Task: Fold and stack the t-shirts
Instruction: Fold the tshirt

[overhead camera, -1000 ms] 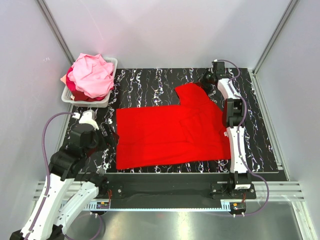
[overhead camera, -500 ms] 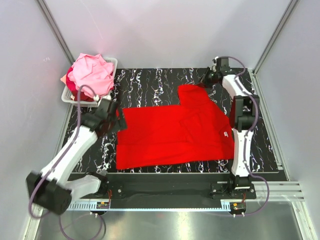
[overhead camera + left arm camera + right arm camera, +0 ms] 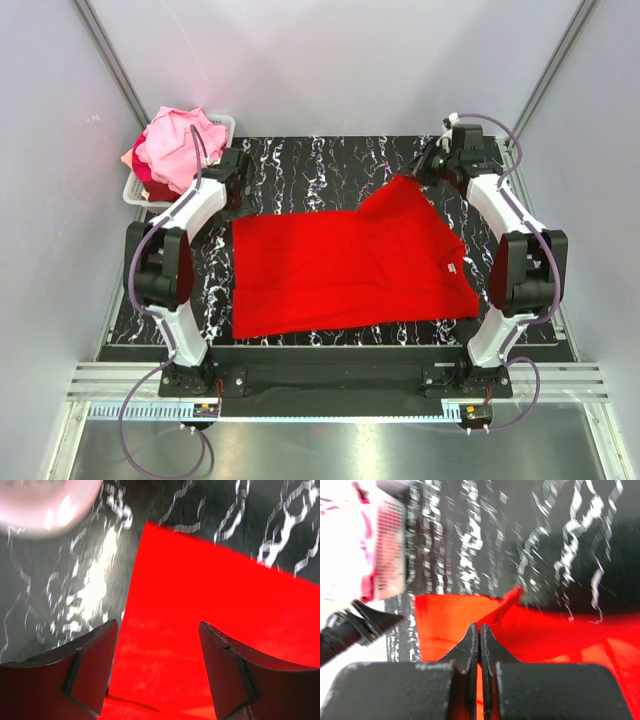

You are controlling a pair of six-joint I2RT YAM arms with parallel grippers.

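So far nothing is folded: the red shirt (image 3: 340, 270) lies spread at mat (image 3: 300, 160) centre. Right gripper (image 3: 480, 627) pinches its sleeve at 1 o'clock; left gripper (image 3: 157, 627) hangs spread over the 10 o'clock corner. Pink shirts (image 3: 180, 150) sit heaped in the basket (image 3: 226, 124), untouched.

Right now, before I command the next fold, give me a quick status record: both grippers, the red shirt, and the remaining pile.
left gripper: open, over the red t-shirt at its far-left corner, gripping nothing
right gripper: shut on the red t-shirt's far-right edge
red t-shirt: spread on the black mat, mostly flat
pink t-shirts: heaped in the white basket, far left
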